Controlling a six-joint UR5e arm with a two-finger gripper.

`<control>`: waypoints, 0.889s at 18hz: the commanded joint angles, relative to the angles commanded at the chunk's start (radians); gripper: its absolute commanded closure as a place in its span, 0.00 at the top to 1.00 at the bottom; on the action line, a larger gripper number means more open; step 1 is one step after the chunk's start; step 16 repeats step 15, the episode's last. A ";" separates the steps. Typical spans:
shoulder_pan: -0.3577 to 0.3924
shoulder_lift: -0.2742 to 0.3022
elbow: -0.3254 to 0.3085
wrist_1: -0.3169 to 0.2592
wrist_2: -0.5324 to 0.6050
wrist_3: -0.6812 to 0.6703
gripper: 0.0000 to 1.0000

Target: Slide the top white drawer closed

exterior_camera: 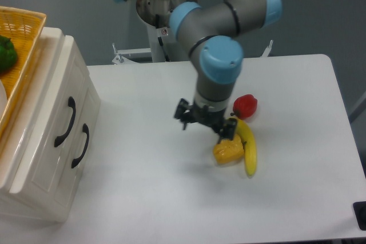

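Sitting over at 9 o'clock: top white drawer (54,121), front looking about flush with the cabinet (34,198). Hanging mid-table, the gripper (220,135), right beside a yellow pepper (229,152) and banana (247,150) at 3 o'clock — its fingers are parted.

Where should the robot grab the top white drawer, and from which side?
Probably the black curved handle on the front of the top white drawer. It bows out from the panel, leaving a gap for a finger. The pincer would come from the open table side, facing the drawer front. For closing it, simply pushing on the front may do just as well.
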 joint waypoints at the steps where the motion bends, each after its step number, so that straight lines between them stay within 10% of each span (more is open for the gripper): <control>1: 0.009 -0.002 0.000 0.000 0.002 0.035 1.00; 16: 0.137 0.020 -0.006 -0.002 0.109 0.200 1.00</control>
